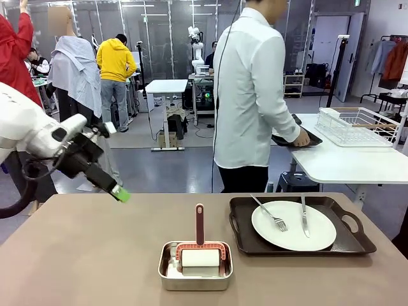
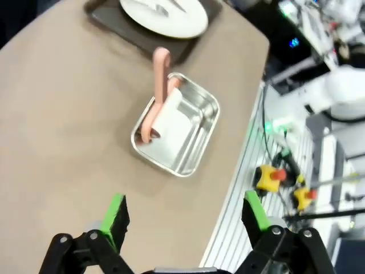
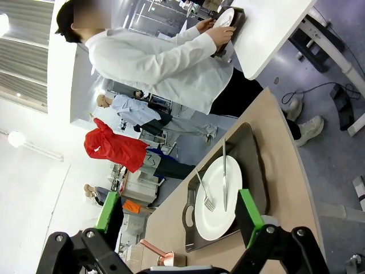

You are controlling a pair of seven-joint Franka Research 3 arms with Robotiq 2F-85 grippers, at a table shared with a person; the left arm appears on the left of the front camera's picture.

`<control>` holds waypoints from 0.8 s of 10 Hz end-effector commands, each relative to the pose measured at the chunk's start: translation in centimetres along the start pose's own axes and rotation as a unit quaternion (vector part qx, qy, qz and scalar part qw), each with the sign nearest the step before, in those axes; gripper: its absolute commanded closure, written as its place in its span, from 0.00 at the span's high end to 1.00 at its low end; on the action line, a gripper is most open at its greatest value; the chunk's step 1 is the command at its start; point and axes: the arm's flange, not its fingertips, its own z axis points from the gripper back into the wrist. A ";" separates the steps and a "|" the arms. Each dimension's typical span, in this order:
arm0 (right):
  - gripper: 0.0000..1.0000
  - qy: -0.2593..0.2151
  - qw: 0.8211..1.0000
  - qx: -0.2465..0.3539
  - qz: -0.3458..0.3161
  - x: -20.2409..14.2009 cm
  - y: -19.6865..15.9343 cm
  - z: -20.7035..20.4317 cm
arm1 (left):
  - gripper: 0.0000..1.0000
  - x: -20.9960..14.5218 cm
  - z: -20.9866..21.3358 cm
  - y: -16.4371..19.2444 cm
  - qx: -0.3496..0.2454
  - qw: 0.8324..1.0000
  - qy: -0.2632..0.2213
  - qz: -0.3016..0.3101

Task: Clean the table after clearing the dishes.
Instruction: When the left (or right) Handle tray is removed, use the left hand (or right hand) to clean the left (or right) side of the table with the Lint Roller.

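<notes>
On the brown table (image 1: 76, 255) a white plate (image 1: 293, 225) with a fork (image 1: 271, 213) and knife (image 1: 304, 217) lies on a dark handled tray (image 1: 245, 237) at the right. The person in a white shirt (image 1: 248, 95) stands turned toward the white side table, both hands on a second dark tray (image 1: 296, 139) with a plate (image 3: 225, 18). My left gripper (image 1: 118, 191) hangs open above the table's left far edge; its green fingers (image 2: 117, 214) frame bare tabletop. My right gripper (image 3: 178, 210) is open, and beyond it lies the plate (image 3: 218, 197) on its tray (image 3: 251, 154).
A small steel pan (image 1: 195, 271) holding a red-handled roller (image 1: 199, 224) sits at the front middle of the table, beyond my left gripper's fingers. A wire rack (image 1: 360, 126) stands on the white side table (image 1: 344, 164). Other people stand far back.
</notes>
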 end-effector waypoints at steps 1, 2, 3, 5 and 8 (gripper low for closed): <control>1.00 -0.007 1.000 0.006 -0.002 0.1 0.3 0.2 | 1.00 0.3 1.1 0.3 -0.003 0.998 0.000 -0.058; 1.00 -0.007 1.000 0.006 -0.002 0.1 0.3 0.2 | 1.00 0.0 0.0 0.0 0.000 1.000 0.000 0.000; 1.00 -0.007 1.000 0.006 -0.002 0.1 0.3 0.2 | 1.00 0.0 0.0 0.0 0.000 1.000 0.000 0.000; 1.00 -0.007 1.000 0.006 -0.002 0.1 0.3 0.2 | 1.00 0.0 0.0 0.0 0.000 1.000 0.000 0.000; 1.00 -0.007 1.000 0.006 -0.002 0.1 0.3 0.2 | 1.00 -0.1 -0.3 1.0 -0.008 0.999 0.040 -0.035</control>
